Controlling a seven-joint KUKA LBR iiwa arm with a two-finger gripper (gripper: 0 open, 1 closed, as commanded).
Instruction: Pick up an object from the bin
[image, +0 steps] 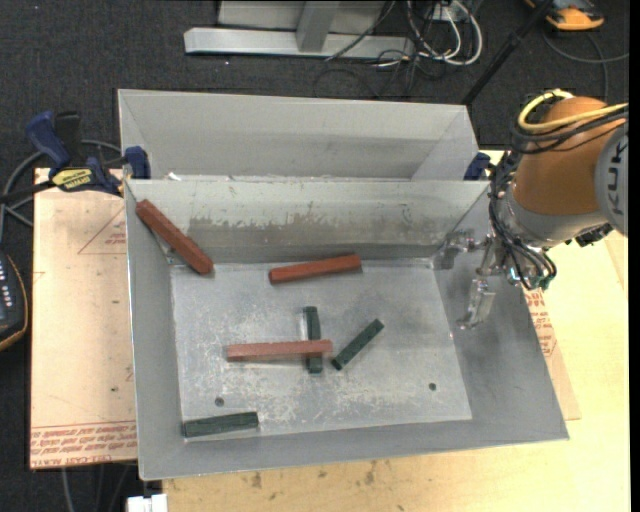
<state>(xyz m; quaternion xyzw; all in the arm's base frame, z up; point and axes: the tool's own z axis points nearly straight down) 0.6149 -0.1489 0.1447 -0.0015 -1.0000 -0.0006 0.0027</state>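
Note:
My gripper (464, 279) hangs at the bin's right side, over the slope of the right wall, open with nothing between its fingers. Nearest to it, to its left, lies a short dark green bar (357, 344), set at a slant on the bin floor. A red-brown bar (315, 269) lies near the back wall, also left of the gripper and well apart from it.
A second dark green bar (313, 338) lies crossed with a long red-brown bar (278, 351) mid-floor. Another red-brown bar (175, 237) leans in the back left corner. A third dark green bar (220, 425) lies at the front left.

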